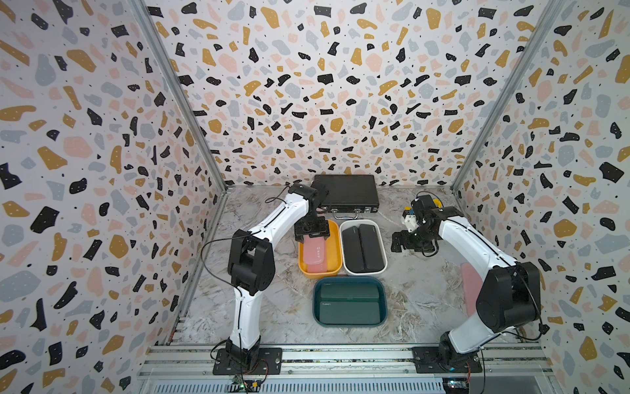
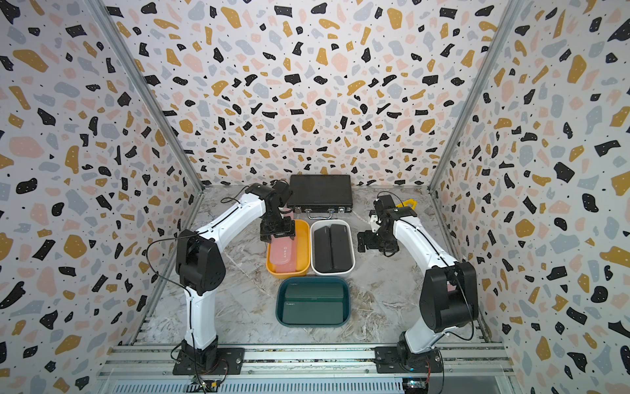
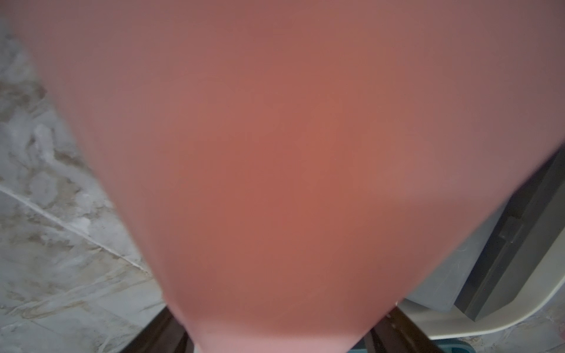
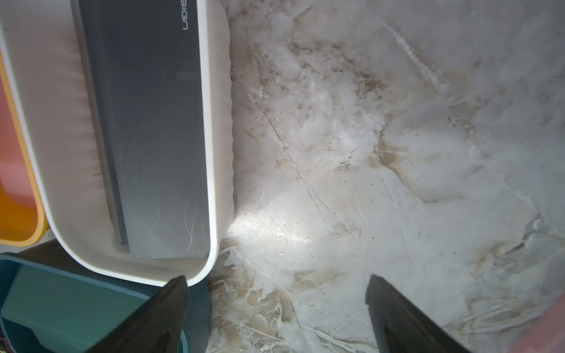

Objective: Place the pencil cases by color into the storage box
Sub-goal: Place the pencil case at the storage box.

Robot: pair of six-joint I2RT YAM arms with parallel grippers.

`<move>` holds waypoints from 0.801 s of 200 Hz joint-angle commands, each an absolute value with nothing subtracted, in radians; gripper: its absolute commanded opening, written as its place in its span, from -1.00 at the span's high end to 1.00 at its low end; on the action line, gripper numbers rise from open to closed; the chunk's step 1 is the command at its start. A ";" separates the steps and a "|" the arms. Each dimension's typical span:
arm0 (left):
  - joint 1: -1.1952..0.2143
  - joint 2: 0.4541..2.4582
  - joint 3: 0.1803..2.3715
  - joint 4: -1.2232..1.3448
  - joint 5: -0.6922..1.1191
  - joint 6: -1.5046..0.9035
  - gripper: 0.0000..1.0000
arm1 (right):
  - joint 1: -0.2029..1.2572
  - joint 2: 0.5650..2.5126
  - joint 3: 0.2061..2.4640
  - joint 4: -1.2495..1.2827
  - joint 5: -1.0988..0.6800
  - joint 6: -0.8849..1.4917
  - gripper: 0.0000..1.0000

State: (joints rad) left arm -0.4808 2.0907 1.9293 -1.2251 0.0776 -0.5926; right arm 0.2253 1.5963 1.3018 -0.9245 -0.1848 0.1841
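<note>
My left gripper (image 1: 312, 232) (image 3: 281, 336) is shut on the far end of a pink pencil case (image 1: 314, 251) (image 3: 275, 152). The case slopes down into the yellow storage tub (image 1: 335, 249), and it fills the left wrist view. More pink (image 1: 322, 268) shows beside it in the tub. Two black pencil cases (image 1: 363, 249) (image 4: 153, 137) lie in the white tub (image 1: 381, 238). Two dark green cases (image 1: 349, 302) lie in the teal tub (image 1: 317, 307). Another pink case (image 1: 468, 283) lies on the table, half hidden by the right arm. My right gripper (image 1: 397, 242) (image 4: 276, 278) hangs open over bare table, right of the white tub.
A large black briefcase (image 1: 346, 194) lies against the back wall, just behind the tubs. Small yellow pieces (image 1: 436, 203) sit at the back right, behind the right arm. Patterned walls close in both sides. The marble table (image 1: 419, 290) is bare just right of the teal tub.
</note>
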 commanded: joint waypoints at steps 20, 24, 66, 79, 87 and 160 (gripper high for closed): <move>-0.500 2.155 1.991 -1.221 0.103 -0.614 -0.56 | 0.213 1.557 1.287 -0.956 -0.200 0.155 -0.92; -0.502 2.161 1.993 -1.221 0.104 -0.615 -0.55 | 0.212 1.558 1.286 -0.954 -0.201 0.155 -0.92; -0.514 2.224 2.024 -1.217 0.123 -0.620 -0.55 | 0.209 1.566 1.283 -0.953 -0.207 0.147 -0.92; -0.516 2.239 2.032 -1.218 0.129 -0.622 -0.56 | 0.208 1.568 1.282 -0.953 -0.207 0.146 -0.92; -0.518 2.247 2.035 -1.218 0.130 -0.624 -0.56 | 0.207 1.569 1.281 -0.954 -0.208 0.143 -0.92; -0.518 2.296 2.031 -1.220 0.144 -0.630 -0.57 | 0.204 1.585 1.276 -0.947 -0.216 0.137 -0.92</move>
State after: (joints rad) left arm -0.5129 2.2749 2.0113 -1.2034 0.1303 -0.6189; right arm 0.2092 1.5951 1.2781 -0.9279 -0.2016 0.1482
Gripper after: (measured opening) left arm 0.793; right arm 0.961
